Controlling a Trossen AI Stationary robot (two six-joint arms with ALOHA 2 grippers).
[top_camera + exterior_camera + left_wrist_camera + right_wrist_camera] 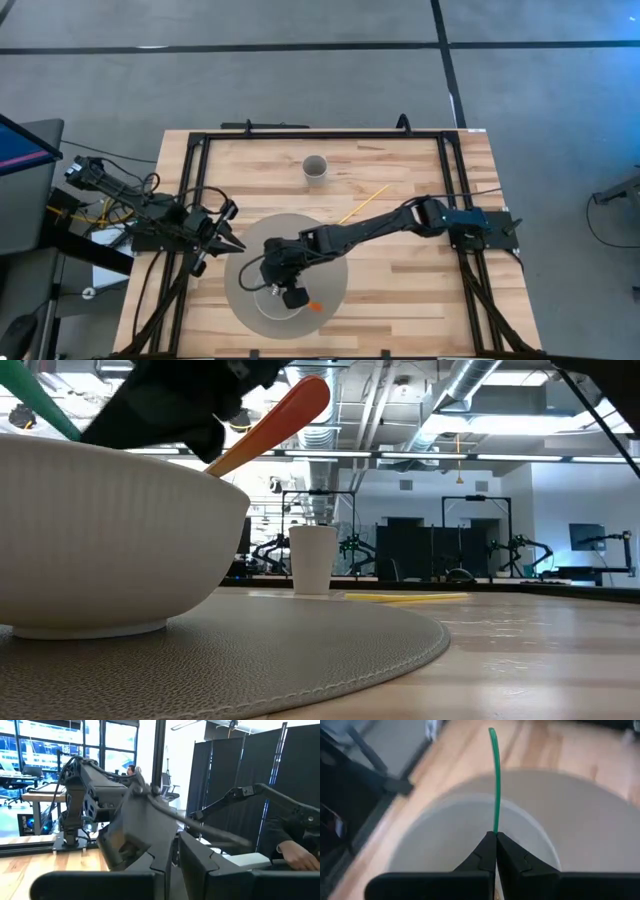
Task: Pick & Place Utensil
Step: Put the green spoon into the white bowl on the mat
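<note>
The counter (400,270) is pale wood in a black frame, and on its near half lies a round grey mat (330,290). On the mat stands a white bowl (110,540), wide and ribbed on the outside in the low view. My right arm reaches across from the right edge, and my right hand (283,285) hangs directly over that bowl. Its two dark fingers (485,855) are pressed together on a thin green utensil (494,780), which sticks out beyond the fingertips over the bowl's rim. An orange utensil (275,422) leans on the bowl's edge, its rounded end up in the air; from above, an orange tip (316,306) shows just beside the bowl. Farther back on the bare wood stands a small white cup (316,168), upright, well apart from the mat. Between cup and arm lies a yellow stick (362,203), flat on the boards. My left hand (228,240) waits at the counter's left edge, near the mat, fingers shut on nothing.
</note>
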